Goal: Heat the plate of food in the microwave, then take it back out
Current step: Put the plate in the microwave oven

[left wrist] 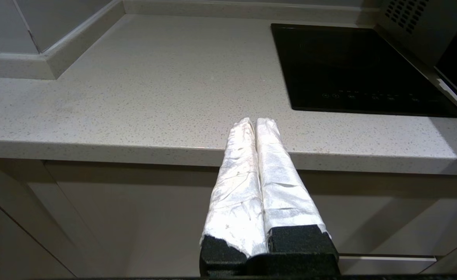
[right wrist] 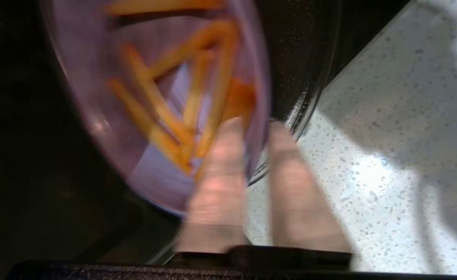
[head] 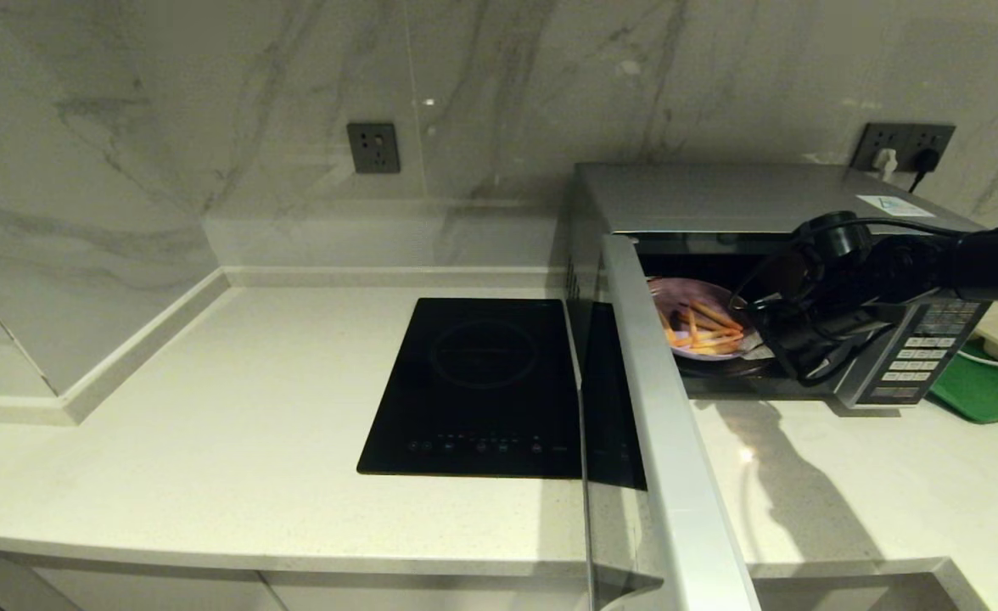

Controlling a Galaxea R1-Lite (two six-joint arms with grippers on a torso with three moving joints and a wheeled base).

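Note:
The microwave [head: 745, 195] stands at the right with its door [head: 660, 424] swung wide toward me. Inside, on the glass turntable [right wrist: 310, 77], is the plate of food [head: 698, 327], pale lilac with orange-yellow fries [right wrist: 162, 112]. My right gripper [head: 760, 346] reaches into the cavity at the plate's near right edge. In the right wrist view the right gripper [right wrist: 252, 124] has its fingers a little apart, one over the plate and one outside, with the rim between them. My left gripper [left wrist: 255, 120] is shut and empty, raised in front of the counter edge.
A black induction hob [head: 482, 382] lies in the counter left of the door. A green tray [head: 987, 390] sits right of the microwave's button panel [head: 923, 352]. The open door juts out over the counter's front edge.

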